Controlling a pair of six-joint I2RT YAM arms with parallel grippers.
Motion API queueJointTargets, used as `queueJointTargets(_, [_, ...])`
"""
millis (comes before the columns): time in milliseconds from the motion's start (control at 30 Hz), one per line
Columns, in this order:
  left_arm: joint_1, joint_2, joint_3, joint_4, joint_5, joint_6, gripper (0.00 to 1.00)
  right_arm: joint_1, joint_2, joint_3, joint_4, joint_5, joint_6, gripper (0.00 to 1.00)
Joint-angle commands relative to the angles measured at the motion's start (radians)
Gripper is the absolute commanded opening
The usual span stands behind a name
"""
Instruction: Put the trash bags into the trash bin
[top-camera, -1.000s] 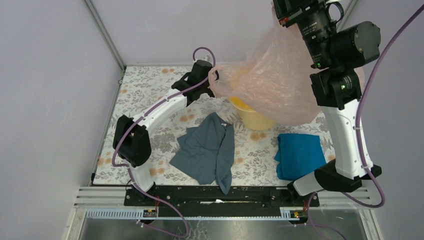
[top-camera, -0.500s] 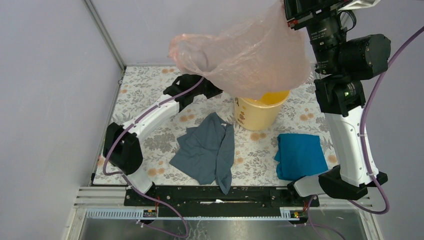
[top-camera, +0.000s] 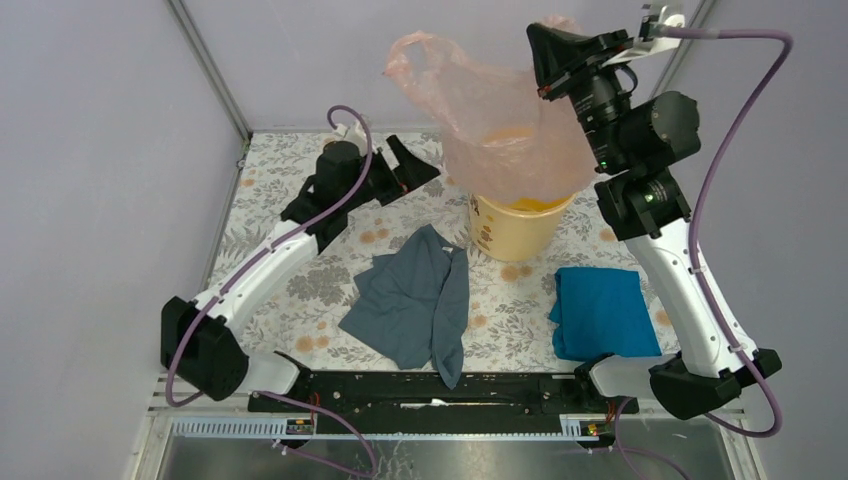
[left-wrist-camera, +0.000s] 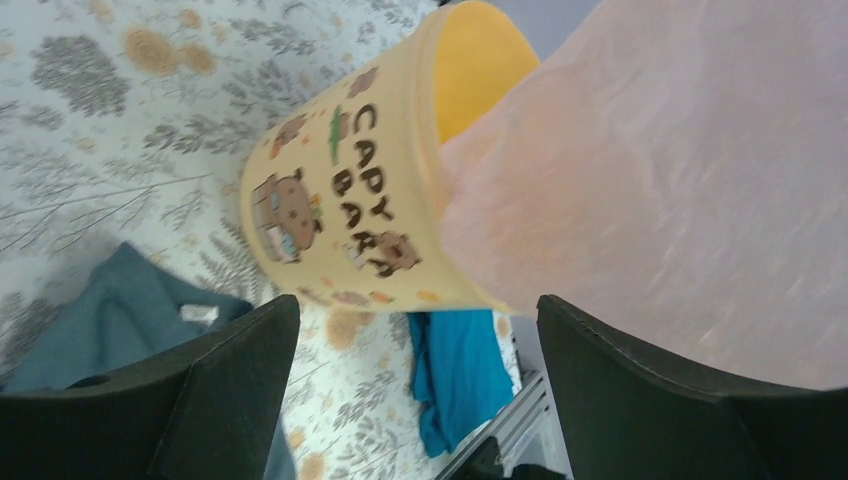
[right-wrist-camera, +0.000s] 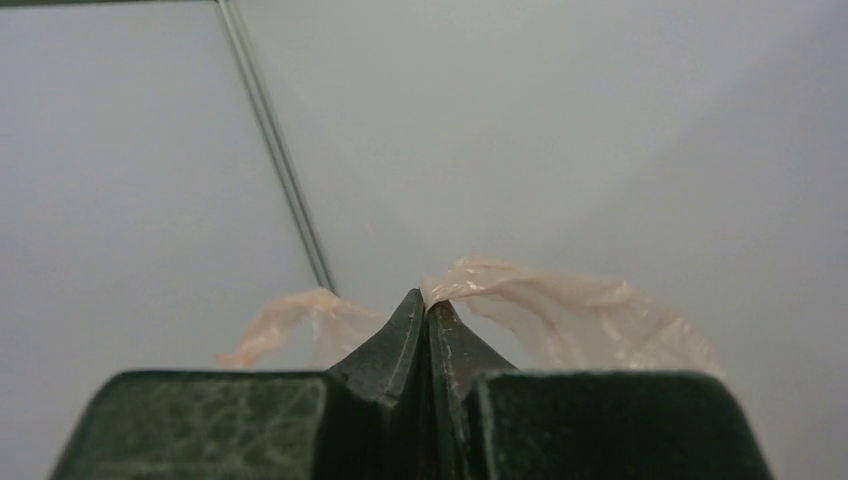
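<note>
Overhead, one pink bag (top-camera: 490, 120), thin and crumpled, hangs above one yellow bucket (top-camera: 510, 235), with its lower folds draped on the rim. Right arm (top-camera: 690, 270), raised high: jaws pinched tight on the bag's top edge. Left arm (top-camera: 260, 268), well above the desk (top-camera: 510, 320), just left of the bucket: jaws spread wide, nothing between them. Bucket upright, cartoon print on its side. One grey-blue cloth (top-camera: 415, 300), rumpled, lies in front of the bucket. One bright blue cloth (top-camera: 598, 310), folded, lies to the right.
</note>
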Motion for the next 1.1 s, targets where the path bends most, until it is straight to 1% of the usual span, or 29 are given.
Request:
queueJointTargets(0, [0.077, -0.144, -0.091, -0.01, 0.043, 0.067, 0.94, 0.003, -0.08, -0.051, 0.05, 0.077, -0.109, 0.08])
queueJointTargets(100, [0.173, -0.255, -0.121, -0.008, 0.115, 0.069, 0.97, 0.003, -0.084, -0.04, 0.025, 0.092, -0.149, 0.08])
queueJointTargets(167, [0.213, -0.303, -0.095, 0.012, 0.159, 0.068, 0.99, 0.002, -0.086, -0.034, 0.019, 0.096, -0.162, 0.08])
queueJointTargets(233, [0.22, -0.31, -0.018, 0.056, 0.211, 0.063, 0.99, 0.003, -0.089, -0.035, 0.023, 0.095, -0.166, 0.08])
queueJointTargets(333, [0.204, -0.239, 0.124, 0.145, 0.293, 0.015, 0.99, 0.003, -0.092, -0.037, 0.026, 0.091, -0.169, 0.08])
queueJointTargets(400, [0.144, -0.16, 0.233, 0.146, 0.257, 0.049, 0.99, 0.003, -0.097, -0.041, 0.026, 0.094, -0.168, 0.08])
queueJointTargets(500, [0.024, -0.062, 0.39, 0.122, 0.163, 0.109, 0.99, 0.003, -0.104, -0.046, 0.026, 0.094, -0.162, 0.08])
queueJointTargets(567, [-0.028, -0.003, 0.466, 0.117, 0.098, 0.122, 0.99, 0.003, -0.107, -0.046, 0.019, 0.088, -0.16, 0.08])
queueJointTargets(600, [-0.042, 0.02, 0.495, 0.108, 0.044, 0.128, 0.99, 0.003, -0.109, -0.045, 0.015, 0.087, -0.158, 0.08])
queueJointTargets(667, [-0.049, 0.066, 0.543, 0.101, -0.043, 0.125, 0.99, 0.003, -0.114, -0.046, 0.011, 0.081, -0.153, 0.08])
queueJointTargets(733, [-0.048, 0.123, 0.61, 0.101, -0.077, 0.121, 0.99, 0.003, -0.119, -0.048, 0.006, 0.075, -0.149, 0.08])
queueJointTargets(833, [-0.05, 0.209, 0.754, 0.097, -0.067, 0.159, 0.99, 0.002, -0.129, -0.055, 0.005, 0.071, -0.144, 0.08])
queueJointTargets(900, [-0.047, 0.24, 0.819, 0.103, -0.077, 0.171, 0.99, 0.003, -0.134, -0.062, 0.006, 0.069, -0.142, 0.08])
queueJointTargets(1000, [-0.049, 0.254, 0.825, 0.201, -0.043, 0.153, 0.99, 0.003, -0.14, -0.073, 0.009, 0.068, -0.138, 0.08])
queueJointTargets(1067, [-0.049, 0.247, 0.797, 0.252, -0.052, 0.13, 0.99, 0.003, -0.142, -0.077, 0.013, 0.065, -0.133, 0.08])
